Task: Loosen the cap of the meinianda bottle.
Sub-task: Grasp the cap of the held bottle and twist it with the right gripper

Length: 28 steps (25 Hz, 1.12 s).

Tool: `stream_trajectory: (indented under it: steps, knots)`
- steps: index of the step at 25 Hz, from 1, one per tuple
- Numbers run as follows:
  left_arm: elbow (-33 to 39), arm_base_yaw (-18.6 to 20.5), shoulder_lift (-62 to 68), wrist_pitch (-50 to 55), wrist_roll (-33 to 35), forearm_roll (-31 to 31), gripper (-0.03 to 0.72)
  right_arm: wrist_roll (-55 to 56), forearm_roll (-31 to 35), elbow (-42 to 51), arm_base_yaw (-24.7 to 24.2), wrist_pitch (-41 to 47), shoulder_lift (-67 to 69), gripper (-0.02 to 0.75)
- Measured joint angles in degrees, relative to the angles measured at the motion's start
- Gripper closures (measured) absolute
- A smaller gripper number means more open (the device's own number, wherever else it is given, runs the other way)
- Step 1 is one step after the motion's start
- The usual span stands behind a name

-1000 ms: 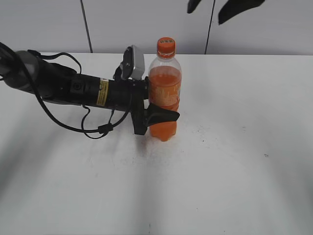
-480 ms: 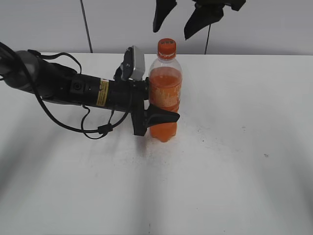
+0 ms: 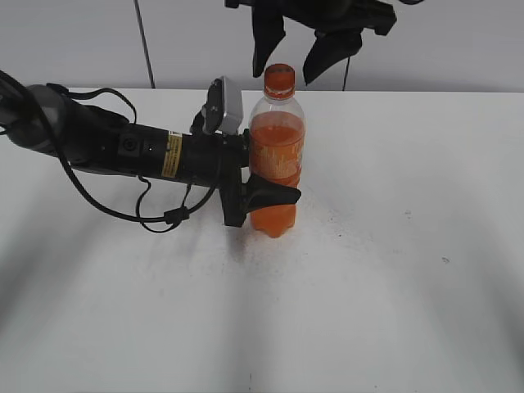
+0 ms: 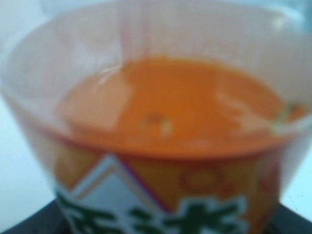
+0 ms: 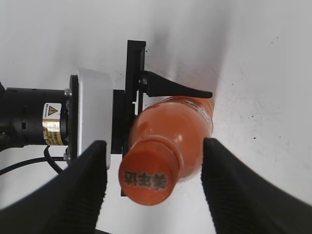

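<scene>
**While one arm holds the bottle, the other waits over the cap**

While the meinianda bottle point(image 3: 275, 155) stands up straight near the middle of the white table point(image 3: 393, 270), the left gripper point(image 3: 266, 195) comes in from the side and pinches it low down, around the label. One black finger point(image 3: 274, 193) shows across the front of the bottle. The holding part of the job looks done.

The cap point(image 3: 278, 79) is on top of the bottle and looks fully screwed on. The right gripper point(image 3: 296, 47) hangs just above it with its two fingers spread wide, one on each side. From the right wrist view, the cap point(image 5: 147, 177) sits in the gap between the fingers point(image 5: 229, 180), and nothing touches it. So I think the twisting has not begun. The gripper must come down, squeeze the cap, and turn it.

Some things are hard to see. The right arm is cut off at the top of the outside view, so only the dark fingers show. The left wrist view is very blurry. It shows only orange drink and a bit of label up close. The far finger of the left gripper is hidden behind the bottle. The letters on the cap are upside down in the right wrist view, but readable.
</scene>
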Motion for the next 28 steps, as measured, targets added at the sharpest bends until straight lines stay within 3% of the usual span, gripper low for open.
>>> stream_trajectory:
  steps: [10, 21, 28]
  knots:
    - [0.0, 0.0, 0.0, 0.1, 0.0, -0.3, 0.267, 0.0, -0.2, 0.6, 0.0, 0.0, 0.5, 0.284]
    - [0.0, 0.0, 0.0, 0.1, 0.0, -0.3, 0.267, -0.8, 1.3, 0.6, 0.0, 0.0, 0.5, 0.441]
    - [0.0, 0.0, 0.0, 0.2, 0.0, -0.3, 0.267, -3.9, 1.4, 0.6, 0.0, 0.0, 0.5, 0.450]
